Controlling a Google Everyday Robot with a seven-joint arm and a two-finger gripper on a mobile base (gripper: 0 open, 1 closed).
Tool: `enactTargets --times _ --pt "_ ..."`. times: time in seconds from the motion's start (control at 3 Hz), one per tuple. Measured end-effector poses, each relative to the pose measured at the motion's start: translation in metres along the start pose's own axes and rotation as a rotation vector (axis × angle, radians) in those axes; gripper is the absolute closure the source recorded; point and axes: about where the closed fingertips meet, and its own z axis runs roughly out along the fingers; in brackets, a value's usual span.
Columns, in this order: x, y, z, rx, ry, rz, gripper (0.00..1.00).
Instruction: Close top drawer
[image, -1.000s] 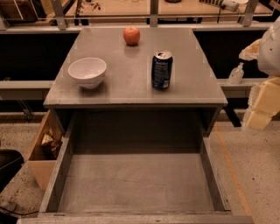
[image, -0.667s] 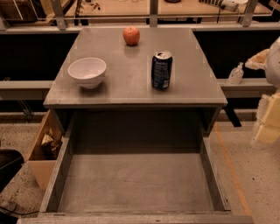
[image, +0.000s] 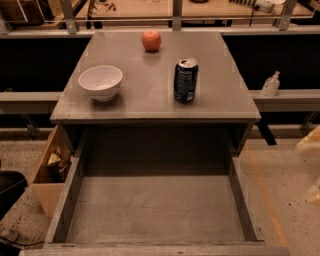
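The top drawer is a wide, shallow grey wood drawer, pulled far out of the cabinet toward the camera. Its inside is bare. Only the top edge of its front panel shows along the bottom of the view, and its knob is out of view. My gripper shows only as pale blurred shapes at the far right edge. It is to the right of the drawer's right side wall and apart from it.
On the cabinet top stand a white bowl, a blue soda can and a red apple. A cardboard box sits on the floor left of the drawer. A pump bottle stands on the right ledge.
My arm has moved right and down, from beside the cabinet's right edge to mostly out of view. The drawer and the things on the cabinet have not moved.
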Motion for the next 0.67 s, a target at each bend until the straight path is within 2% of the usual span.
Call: enactTargets --times 0.33,0.67 --pt "0.009 0.043 0.012 -0.018 -0.022 -0.019 0.72" --pt "0.012 0.075 0.035 -0.060 -0.045 -0.004 0.95"
